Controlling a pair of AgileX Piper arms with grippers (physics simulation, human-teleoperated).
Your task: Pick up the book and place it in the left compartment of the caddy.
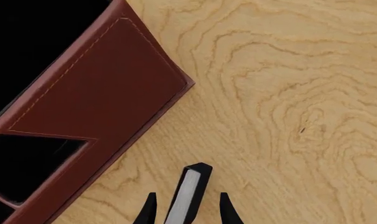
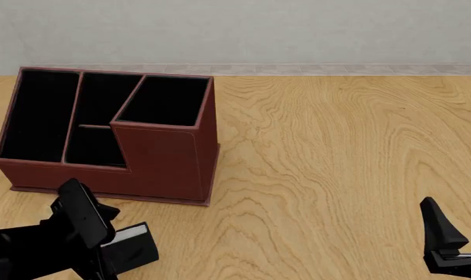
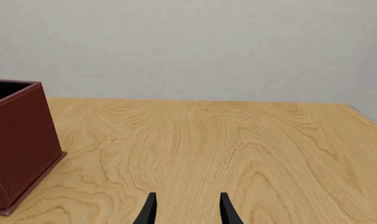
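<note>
My left gripper (image 1: 187,209) is open over the book (image 1: 189,191), just in front of the caddy (image 2: 165,163), near the counter's (image 2: 337,151) front edge. My arm hides part of it. Right gripper (image 3: 187,207) hangs open, empty, well apart.

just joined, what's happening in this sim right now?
The left gripper is open over the small black book near the table's front edge, just in front of the reddish-brown caddy. The caddy's long left compartment shows only its black lining. The right gripper sits open, holding nothing, over bare table.
</note>
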